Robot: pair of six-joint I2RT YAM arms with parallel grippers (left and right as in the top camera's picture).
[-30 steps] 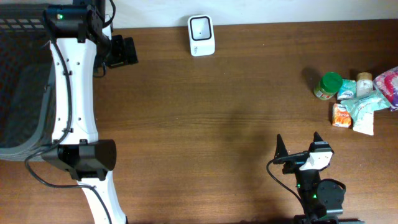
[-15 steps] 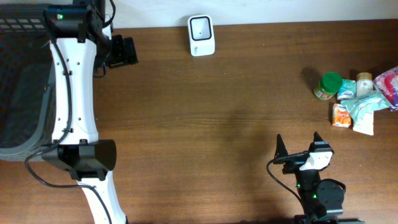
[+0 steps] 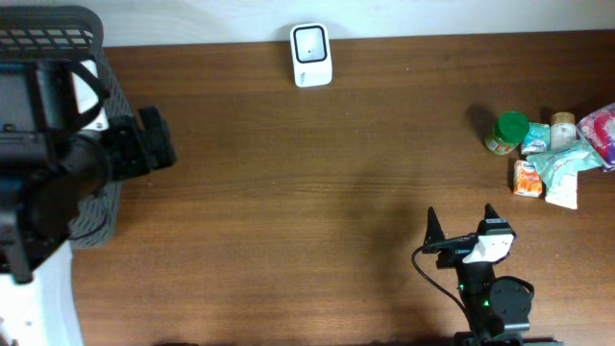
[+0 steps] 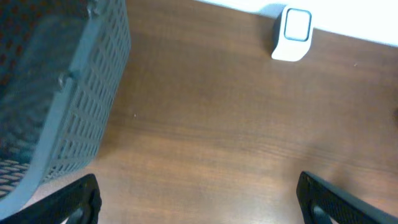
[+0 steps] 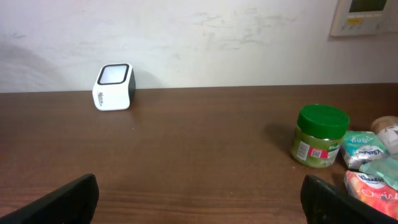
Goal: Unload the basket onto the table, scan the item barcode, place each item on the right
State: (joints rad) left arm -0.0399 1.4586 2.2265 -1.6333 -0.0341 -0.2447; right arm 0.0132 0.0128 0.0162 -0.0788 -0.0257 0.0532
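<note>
The right claw (image 3: 461,219) stands with its two dark fingers spread fully apart and nothing between them, over bare worktop (image 3: 317,173) at the near right; the left claw (image 4: 199,202) is likewise wide apart and empty, above the worktop at the left, just beside a basket (image 4: 93,93) of grey plastic lattice with a rounded corner; from overhead that arm is blurred, so I cannot tell whether its fingers touch the basket.

The worktop is brown wood with grain running left to right.

The jar (image 5: 318,144) stands upright at the far right, well beyond the right claw; its long axis is vertical, the green screw lid is on top, the body is clear with greenish contents, and a printed label faces the near side; the print is too small to read. Just right of it lies a tight cluster, the pieces touching: an orange packet (image 3: 527,178), crumpled pale teal pouches (image 3: 562,163), a small pale-capped bottle (image 3: 563,123) and a pink patterned pack (image 3: 601,123) at the edge of view.

The scanner (image 3: 311,55) sits at the far edge, left of centre, against a pale wall (image 5: 199,37); it is a white rounded block, longer from near to far, with a dark-rimmed window slanting upward.
</note>
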